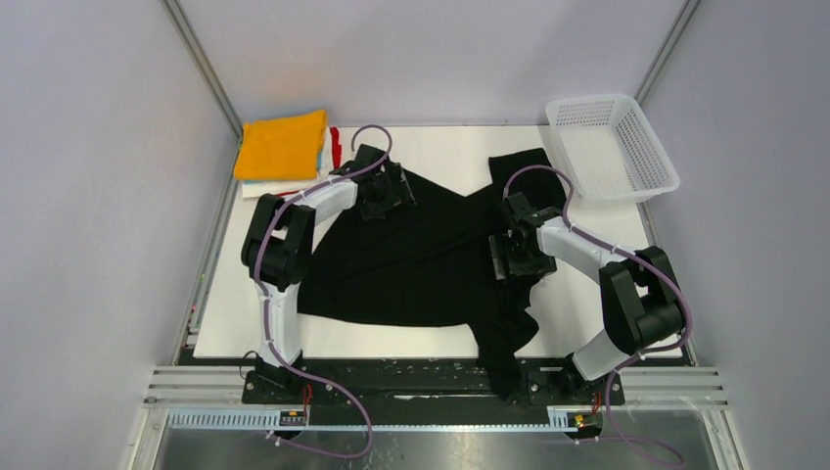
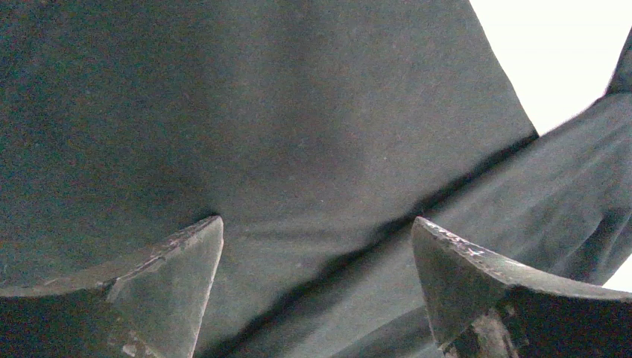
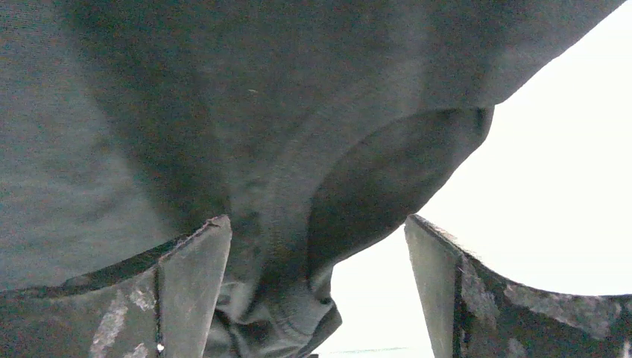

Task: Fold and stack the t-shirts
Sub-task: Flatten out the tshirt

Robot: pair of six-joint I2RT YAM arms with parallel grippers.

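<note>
While the large plain black cloth t-shirt (image 1: 421, 264) lies spread and rumpled across the middle of the white counter (image 1: 440, 147), part of it spills over the near edge at about six o'clock, between the two arm bases. The left tool (image 1: 385, 196) is down on the shirt's ten-o'clock portion, jaws released and wide apart, with black cloth and a diagonal fold showing below them. The right tool (image 1: 513, 257) is at the shirt's three-o'clock side, likewise released, its fingers (image 3: 186, 276) straddling a bunched fold of black fabric near the cloth's edge without pinching it. A folded orange-yellow t-shirt (image 1: 282, 145) tops a small stack at the counter's ten-o'clock corner, with light blue and white folded layers (image 1: 279, 184) peeking out beneath and a sliver of red cloth (image 1: 335, 137) just beside it. A white plastic mesh basket (image 1: 612, 147) sits at the two-o'clock corner.
</note>
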